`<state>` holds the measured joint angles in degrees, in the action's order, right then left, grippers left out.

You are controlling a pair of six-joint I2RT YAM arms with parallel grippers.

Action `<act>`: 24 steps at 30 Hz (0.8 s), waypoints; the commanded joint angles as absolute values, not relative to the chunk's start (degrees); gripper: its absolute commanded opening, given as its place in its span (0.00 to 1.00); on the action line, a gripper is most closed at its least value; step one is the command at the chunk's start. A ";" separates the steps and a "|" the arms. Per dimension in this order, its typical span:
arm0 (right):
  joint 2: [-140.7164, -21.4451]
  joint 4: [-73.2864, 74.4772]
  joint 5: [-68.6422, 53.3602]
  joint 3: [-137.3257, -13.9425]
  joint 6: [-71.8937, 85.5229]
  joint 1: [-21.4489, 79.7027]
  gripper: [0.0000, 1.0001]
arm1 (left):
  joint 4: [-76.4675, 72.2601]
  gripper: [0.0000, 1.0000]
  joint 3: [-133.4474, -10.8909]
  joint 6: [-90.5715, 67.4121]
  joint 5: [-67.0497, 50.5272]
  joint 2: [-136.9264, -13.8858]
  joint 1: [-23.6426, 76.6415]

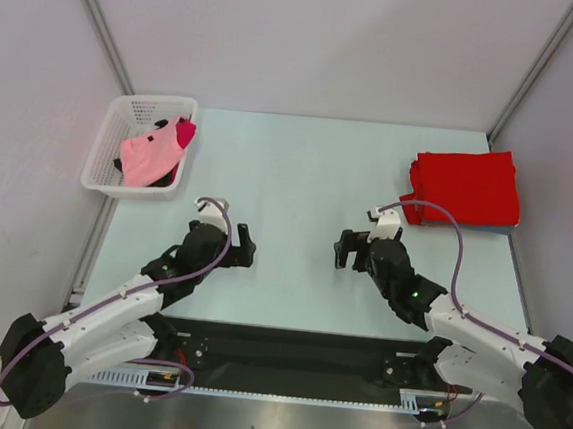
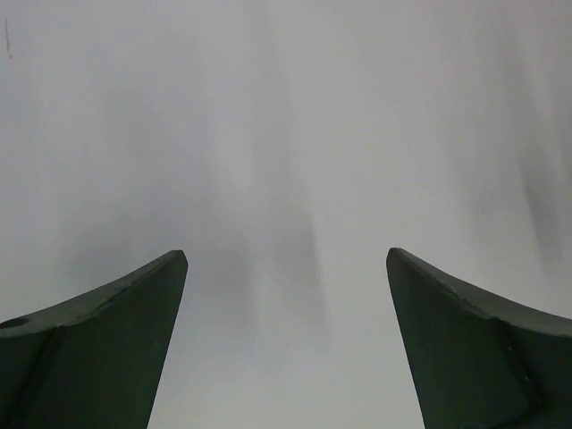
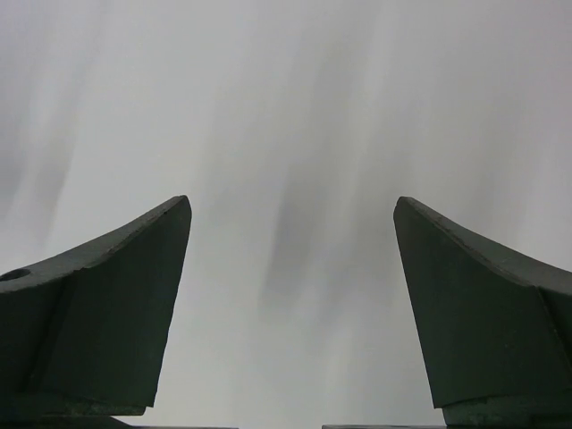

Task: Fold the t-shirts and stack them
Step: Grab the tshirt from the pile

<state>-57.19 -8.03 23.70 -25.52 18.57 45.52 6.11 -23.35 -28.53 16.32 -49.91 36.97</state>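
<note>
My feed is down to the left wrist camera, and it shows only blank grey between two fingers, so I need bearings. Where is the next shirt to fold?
Observer: A light pink t-shirt lies crumpled in the white basket at the far left corner of the table, beyond the left gripper.
Operator: Is anything folded already?
Observer: Yes. The red t-shirts lie folded in a neat pile at the far right edge of the table.
Operator: And the other arm?
Observer: The right gripper is open and empty. It is low over the middle of the table, pointing towards the left gripper.
</note>
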 commanded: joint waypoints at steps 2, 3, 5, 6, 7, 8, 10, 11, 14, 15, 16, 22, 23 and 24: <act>-55.99 -10.54 19.78 -24.26 22.49 43.16 1.00 | 3.52 1.00 -24.52 -27.25 15.12 -50.10 36.83; -56.16 -10.72 19.86 -24.08 22.85 42.89 1.00 | 3.60 1.00 -24.70 -26.90 14.60 -50.27 36.83; -56.69 -10.55 21.87 -24.26 23.55 42.89 1.00 | 3.78 1.00 -24.61 -26.28 14.41 -50.45 36.83; -56.86 -10.29 22.84 -24.34 23.99 42.98 1.00 | 3.69 1.00 -24.44 -26.28 14.41 -50.54 36.83; -57.21 -9.67 25.72 -24.61 25.65 42.89 1.00 | 3.69 1.00 -24.43 -26.28 14.24 -50.62 36.83; -57.22 -7.49 27.23 -25.48 26.36 42.80 1.00 | 3.69 1.00 -24.43 -26.11 14.15 -50.80 36.83; -57.13 -6.86 28.04 -25.66 26.37 42.37 1.00 | 4.13 1.00 -24.96 -26.02 14.85 -51.76 36.83; -57.04 -7.03 27.43 -25.58 26.54 42.28 1.00 | 4.57 1.00 -25.31 -26.02 15.03 -52.20 36.83; -56.87 -8.60 25.32 -25.14 25.23 42.19 1.00 | 6.24 1.00 -26.54 -25.93 15.99 -53.17 36.83; -56.87 -9.14 25.31 -24.61 25.14 42.10 1.00 | 6.59 1.00 -26.72 -26.01 16.17 -53.26 36.83; -57.13 -9.66 25.57 -24.44 25.14 42.01 1.00 | 6.68 1.00 -26.81 -25.93 16.35 -53.17 36.74; -58.62 -1.70 31.62 -26.71 29.00 41.48 0.91 | 6.50 0.99 -28.29 -28.55 17.84 -51.95 36.56; -58.36 -1.32 32.51 -26.54 29.53 41.48 0.90 | 6.85 1.00 -29.08 -29.35 18.45 -51.94 36.30; -57.58 -1.23 33.39 -26.37 30.58 41.40 0.90 | 8.16 1.00 -31.27 -30.40 18.81 -52.20 35.25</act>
